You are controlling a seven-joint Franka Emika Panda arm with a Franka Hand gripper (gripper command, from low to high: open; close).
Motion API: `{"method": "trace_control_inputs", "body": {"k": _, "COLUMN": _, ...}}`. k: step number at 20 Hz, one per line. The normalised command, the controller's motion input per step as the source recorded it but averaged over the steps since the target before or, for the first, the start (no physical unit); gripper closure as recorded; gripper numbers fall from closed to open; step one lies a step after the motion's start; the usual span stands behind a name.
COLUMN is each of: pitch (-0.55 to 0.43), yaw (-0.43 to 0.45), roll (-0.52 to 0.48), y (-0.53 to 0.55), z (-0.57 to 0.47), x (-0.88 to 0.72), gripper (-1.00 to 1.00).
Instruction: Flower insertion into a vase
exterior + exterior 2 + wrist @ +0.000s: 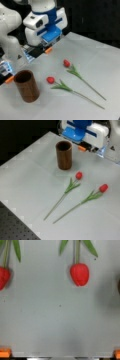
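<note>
Claw (46,48) of mine hung empty, orange tips spread wide, near the worktop's (100,62) edge.
Both red tulips (50,80) lay flat beside the upright reddish-brown cylindrical vase (26,85); I judged a low, centred stem grip best.

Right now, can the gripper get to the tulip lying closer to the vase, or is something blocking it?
Probably yes. The gripper hovers above bare table, holding nothing. That tulip lies flat in the open, apart from the vase and the other tulip, with nothing between.
</note>
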Motion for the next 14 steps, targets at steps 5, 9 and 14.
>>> {"method": "trace_control_inputs", "body": {"k": 5, "pitch": -0.024, "yaw": 0.226, "roll": 0.071, "y": -0.03, "z": -0.01, "x": 0.01, "gripper": -1.00}}
{"method": "trace_control_inputs", "body": {"k": 9, "pitch": -0.040, "yaw": 0.135, "roll": 0.097, "y": -0.07, "z": -0.05, "x": 0.03, "gripper": -1.00}}
{"method": "trace_control_inputs", "body": {"k": 14, "pitch": -0.042, "yaw": 0.038, "roll": 0.079, "y": -0.06, "z": -0.10, "x": 0.07, "gripper": -1.00}}
